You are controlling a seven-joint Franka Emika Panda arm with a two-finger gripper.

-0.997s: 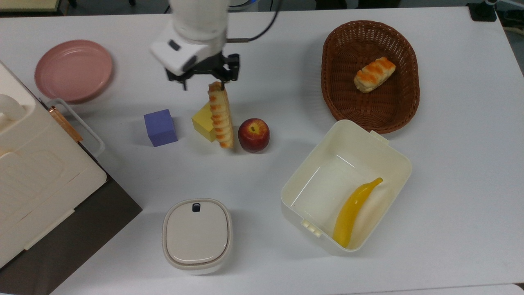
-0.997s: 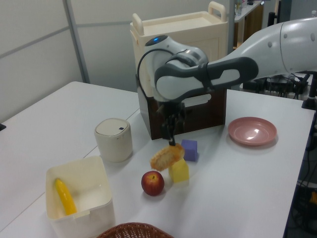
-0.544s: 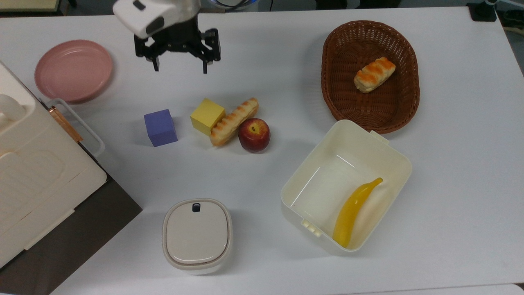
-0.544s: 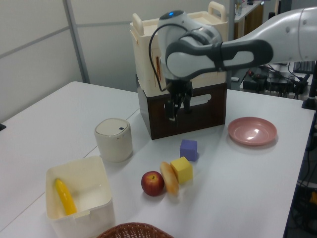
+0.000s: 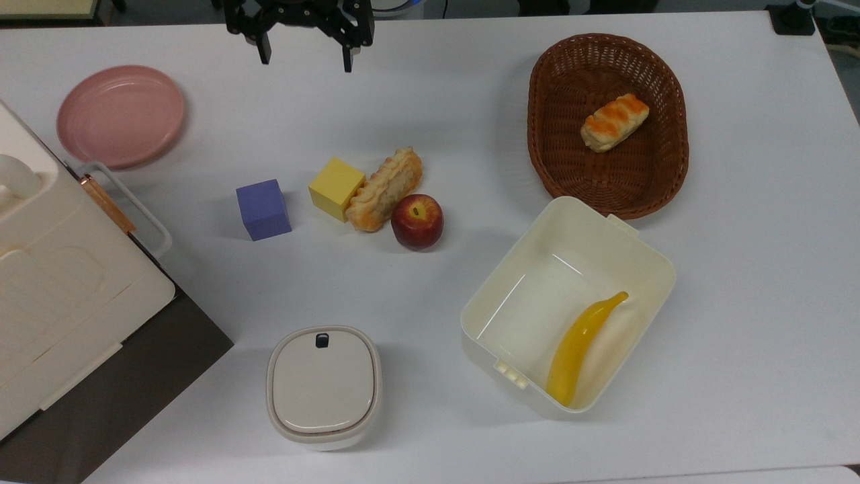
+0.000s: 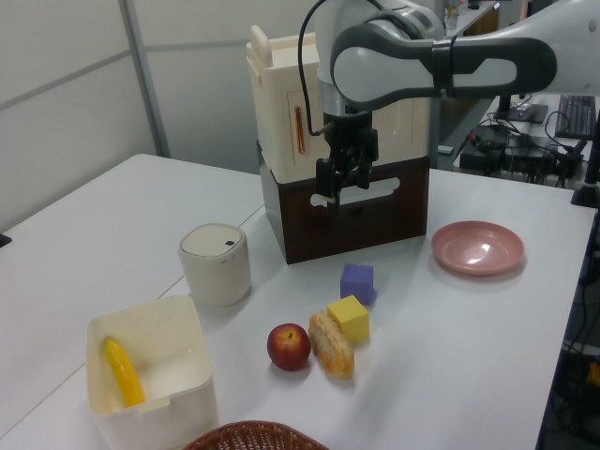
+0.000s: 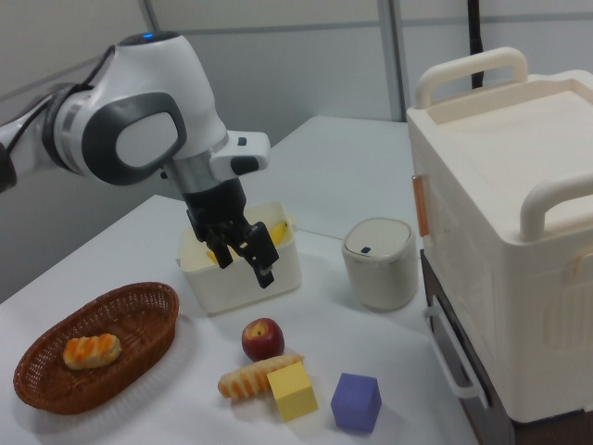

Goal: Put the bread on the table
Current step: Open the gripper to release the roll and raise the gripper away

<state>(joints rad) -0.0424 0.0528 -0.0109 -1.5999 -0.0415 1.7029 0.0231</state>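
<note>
Long striped orange-brown and cream bread loaf [image 5: 385, 190] lies flat on the large plain white worktop [image 5: 443, 121], wedged between the yellow cube [image 5: 336, 189] and the red apple [image 5: 417, 221], touching both as far as the top view shows. In the left view the loaf [image 6: 332, 344] sits just right of the apple [image 6: 289, 346] and in front of the yellow cube [image 6: 349, 319]; in the right view the loaf [image 7: 257, 375] lies below the apple [image 7: 263, 338], one end against the cube [image 7: 292, 390].

Black two-finger gripper [image 5: 304, 55] is at the top edge of the top view, well apart from the loaf, jaws spread wide and holding nothing. The left view has the gripper [image 6: 342, 187] raised above the worktop, in front of the dark brown base of the cream storage box [image 6: 361, 211]. The right view shows it [image 7: 250, 260] hanging above the apple, in front of the cream open tub [image 7: 243, 269].

Other items in the top view:
- purple cube [image 5: 263, 209], left of the yellow one, apart from it
- pink round plate [image 5: 121, 115], upper left
- brown wicker basket [image 5: 564, 161] holding a short orange-topped bun [image 5: 614, 122]
- the cream open tub [image 5: 625, 242] with a yellow banana [image 5: 581, 346] inside
- lidded cream round canister [image 5: 324, 386], near the bottom edge
</note>
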